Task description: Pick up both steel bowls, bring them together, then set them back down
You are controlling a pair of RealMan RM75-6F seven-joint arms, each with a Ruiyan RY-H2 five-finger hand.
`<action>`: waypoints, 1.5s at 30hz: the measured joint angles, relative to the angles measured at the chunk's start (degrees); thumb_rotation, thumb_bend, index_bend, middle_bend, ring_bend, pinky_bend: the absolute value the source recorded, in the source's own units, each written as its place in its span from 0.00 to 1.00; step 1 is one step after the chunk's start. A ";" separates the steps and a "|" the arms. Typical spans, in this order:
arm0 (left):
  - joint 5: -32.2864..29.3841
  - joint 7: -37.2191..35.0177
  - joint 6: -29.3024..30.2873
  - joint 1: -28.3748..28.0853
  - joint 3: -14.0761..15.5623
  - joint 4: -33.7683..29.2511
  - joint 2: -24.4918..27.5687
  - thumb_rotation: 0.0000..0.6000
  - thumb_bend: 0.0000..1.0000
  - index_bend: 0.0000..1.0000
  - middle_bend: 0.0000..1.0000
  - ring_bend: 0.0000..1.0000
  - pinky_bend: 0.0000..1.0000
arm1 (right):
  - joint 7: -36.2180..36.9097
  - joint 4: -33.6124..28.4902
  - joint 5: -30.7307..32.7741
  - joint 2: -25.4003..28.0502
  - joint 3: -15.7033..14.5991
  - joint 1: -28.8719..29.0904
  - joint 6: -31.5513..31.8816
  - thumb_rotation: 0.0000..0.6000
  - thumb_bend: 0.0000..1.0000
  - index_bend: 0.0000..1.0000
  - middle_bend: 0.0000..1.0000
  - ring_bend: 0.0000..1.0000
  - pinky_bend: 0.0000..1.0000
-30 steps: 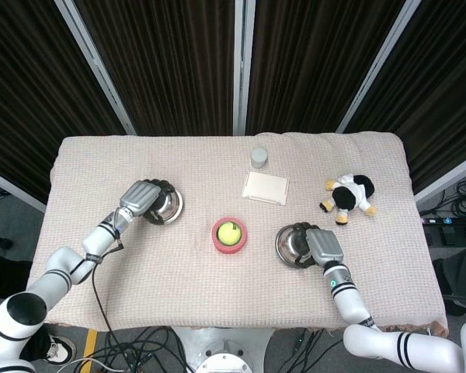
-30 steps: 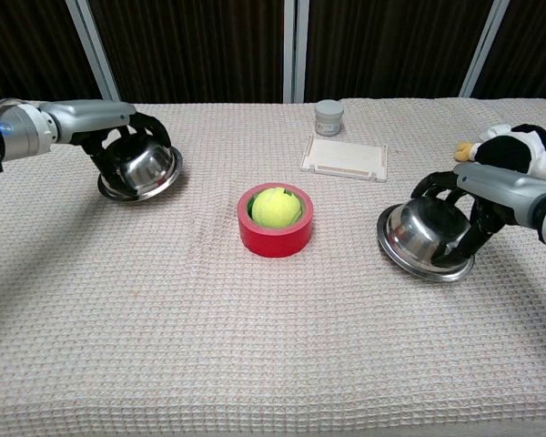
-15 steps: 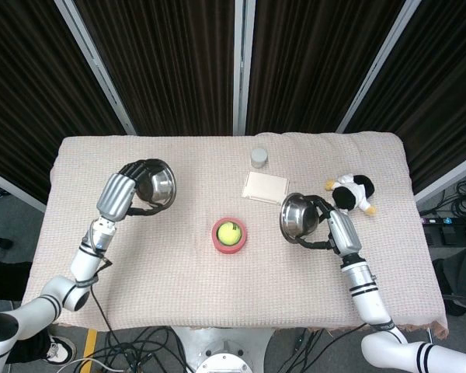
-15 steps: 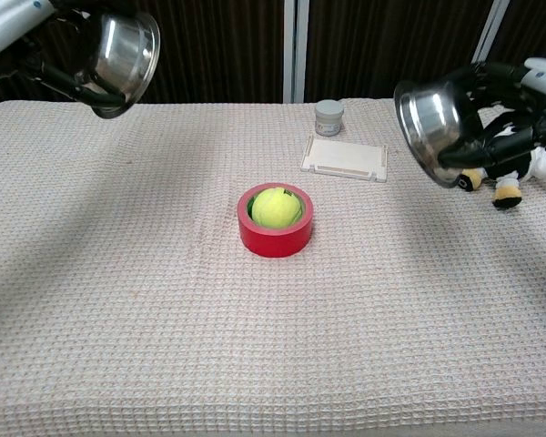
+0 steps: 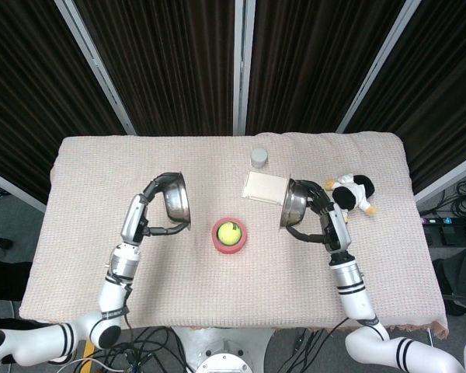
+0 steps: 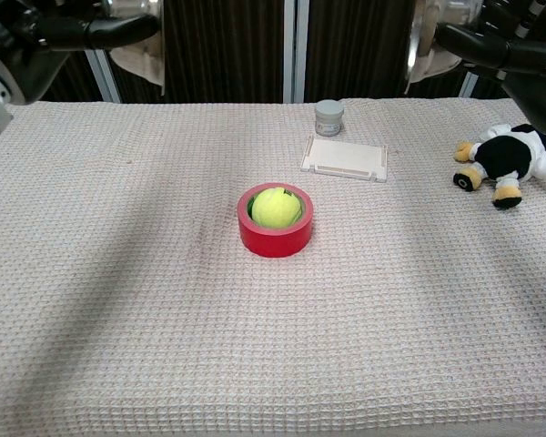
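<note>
Both steel bowls are lifted high off the table and tipped on edge, their openings facing each other. My left hand (image 5: 149, 211) grips the left bowl (image 5: 175, 201) to the left of the red ring. My right hand (image 5: 321, 214) grips the right bowl (image 5: 292, 206) to the right of it. A gap much wider than the ring separates the bowls. In the chest view only the bowls' lower edges (image 6: 138, 56) (image 6: 425, 47) show at the top of the frame, with the dark fingers (image 6: 91, 32) (image 6: 496, 50) around them.
A red tape ring (image 5: 229, 235) with a yellow-green ball (image 6: 275, 207) inside sits mid-table, below the gap between the bowls. A white flat box (image 5: 264, 186) and a small grey jar (image 5: 259, 158) lie behind. A black-and-white plush toy (image 5: 351, 192) lies at the right.
Both hands have lifted the bowls from the table, raised them higher and carried them inward toward each other. The bowls have tipped onto their edges.
</note>
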 measured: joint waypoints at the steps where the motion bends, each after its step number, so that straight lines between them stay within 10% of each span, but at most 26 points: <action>1: 0.11 -0.25 -0.47 -0.37 -0.43 -0.53 -0.48 1.00 0.15 0.46 0.45 0.43 0.63 | 1.60 0.32 -0.42 -0.61 0.12 0.44 -0.12 1.00 0.09 0.35 0.38 0.30 0.45; 21: 0.70 4.34 -6.93 -6.74 -5.35 -4.41 -4.56 1.00 0.15 0.46 0.45 0.43 0.63 | 7.44 2.44 -0.01 -7.63 5.15 14.06 -11.09 1.00 0.10 0.35 0.38 0.30 0.45; 45: 0.54 1.80 -7.45 -6.35 -6.23 -3.47 -2.10 1.00 0.15 0.46 0.45 0.43 0.63 | 8.49 3.21 1.45 -8.72 5.75 16.25 -11.62 1.00 0.10 0.35 0.38 0.30 0.45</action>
